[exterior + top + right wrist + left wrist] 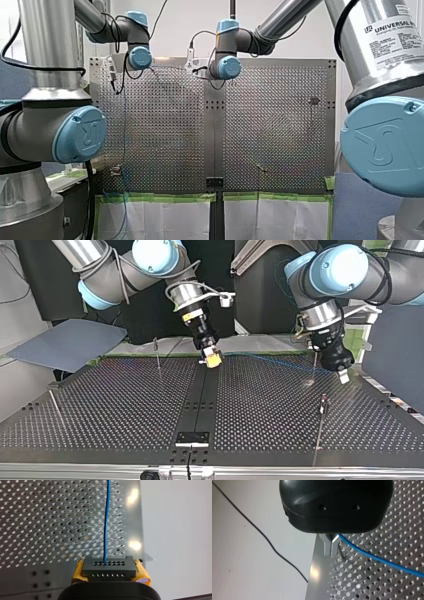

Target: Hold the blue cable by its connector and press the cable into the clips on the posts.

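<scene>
Yellow pads (142, 574) of my right gripper (109, 572) pinch the black connector (108, 564) from both sides. The blue cable (107, 517) leaves the connector's face and runs straight ahead of the gripper, over the perforated table (37, 517). Its far stretch passes just beside my left gripper (331, 551), next to a thin post (341, 553); whether that gripper is closed on the cable or only beside it cannot be told. No clip is seen to hold the cable, so the step in hand is judged to be seating it at this first post. To do it well, hold the connector square and the line lightly taut. Bring the cable over the clip mouth, not against the post's side, then press down along the post's axis so the slender post does not bend. Another post (320, 422) stands apart from my left gripper, for a later pass.
</scene>
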Tool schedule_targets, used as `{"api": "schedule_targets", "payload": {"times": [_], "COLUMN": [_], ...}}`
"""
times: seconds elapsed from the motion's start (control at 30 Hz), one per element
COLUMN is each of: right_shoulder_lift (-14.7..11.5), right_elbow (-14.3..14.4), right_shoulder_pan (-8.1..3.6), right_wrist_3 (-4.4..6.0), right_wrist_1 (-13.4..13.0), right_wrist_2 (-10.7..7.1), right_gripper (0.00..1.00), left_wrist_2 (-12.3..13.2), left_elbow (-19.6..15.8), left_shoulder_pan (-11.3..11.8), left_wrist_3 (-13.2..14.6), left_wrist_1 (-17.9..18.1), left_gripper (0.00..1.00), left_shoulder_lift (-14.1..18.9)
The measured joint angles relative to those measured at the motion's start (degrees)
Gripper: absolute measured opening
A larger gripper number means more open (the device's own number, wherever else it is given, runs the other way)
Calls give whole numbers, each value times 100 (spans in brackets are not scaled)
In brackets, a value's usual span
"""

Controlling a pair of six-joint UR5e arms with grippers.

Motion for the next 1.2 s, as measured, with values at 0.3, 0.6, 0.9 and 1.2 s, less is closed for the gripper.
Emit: {"api": "schedule_targets", "payload": {"times": [0.3, 0.6, 0.9, 1.2], "right_shoulder_lift": [14, 25, 36, 189], "right_elbow": [-406, -574, -594, -605], "right_shoulder_pan": [39, 70, 81, 79], "right_wrist_3": [11, 16, 16, 16], "right_wrist_1": [80, 125, 144, 133], "right_wrist_2": [-22, -22, -8, 11], "right_gripper": [0, 0, 0, 0], "left_wrist_2": [375, 794, 997, 1327], "left_elbow": [148, 282, 342, 387], "left_shoulder_pan": [262, 403, 581, 785], "left_wrist_3": [-13, -113, -150, -273], "left_wrist_1": [10, -4, 29, 101], "left_gripper": [0, 0, 0, 0], "left_shoulder_lift": [-18, -175, -323, -436]}}
